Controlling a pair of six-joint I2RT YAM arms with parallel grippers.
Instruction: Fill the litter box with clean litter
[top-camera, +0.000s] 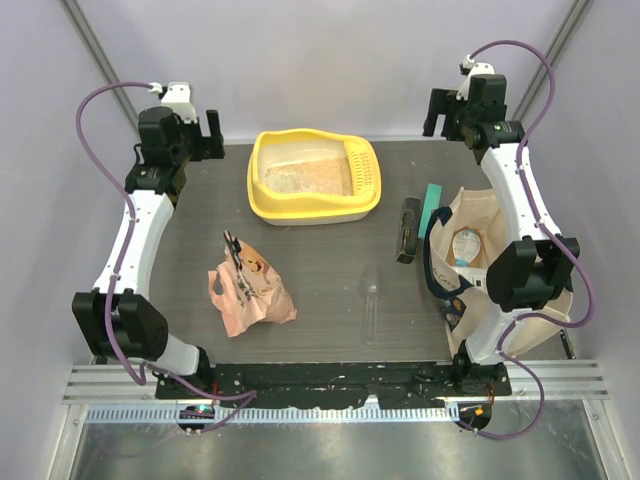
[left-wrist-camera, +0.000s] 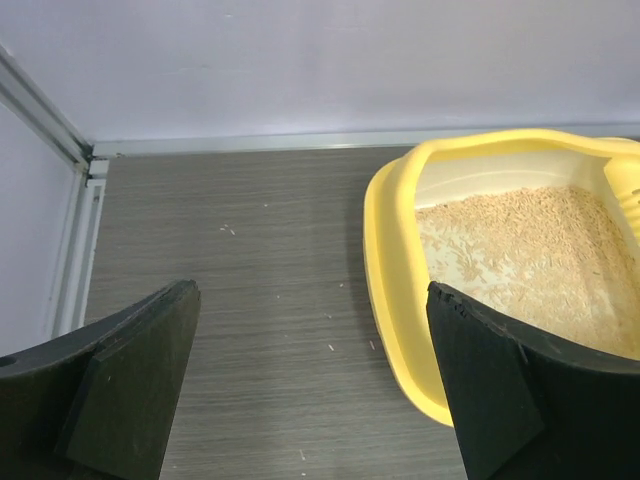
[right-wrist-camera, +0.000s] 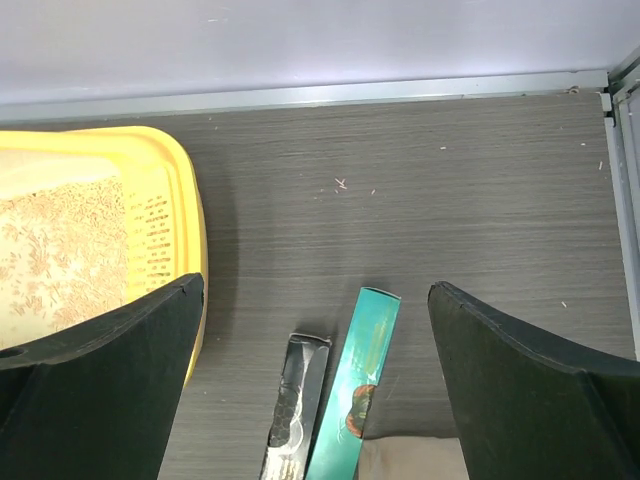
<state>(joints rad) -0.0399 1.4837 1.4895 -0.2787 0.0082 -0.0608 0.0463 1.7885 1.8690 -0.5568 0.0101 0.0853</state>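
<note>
The yellow litter box (top-camera: 262, 200) sits at the back middle of the table with pale beige litter (top-camera: 305, 177) spread inside and a slotted yellow ledge (top-camera: 363, 170) at its right end. It also shows in the left wrist view (left-wrist-camera: 392, 262) and the right wrist view (right-wrist-camera: 190, 215). The peach-orange litter bag (top-camera: 250, 287) lies crumpled and flat at the front left. My left gripper (top-camera: 197, 133) is open and empty, raised at the back left. My right gripper (top-camera: 447, 112) is open and empty, raised at the back right.
A cream canvas tote (top-camera: 485, 262) with dark handles stands at the right edge, holding a packet. A black box (top-camera: 407, 229) and a teal box (top-camera: 432, 208) lie beside it, also in the right wrist view (right-wrist-camera: 295, 405) (right-wrist-camera: 356, 395). A clear scoop (top-camera: 370, 300) lies mid-table.
</note>
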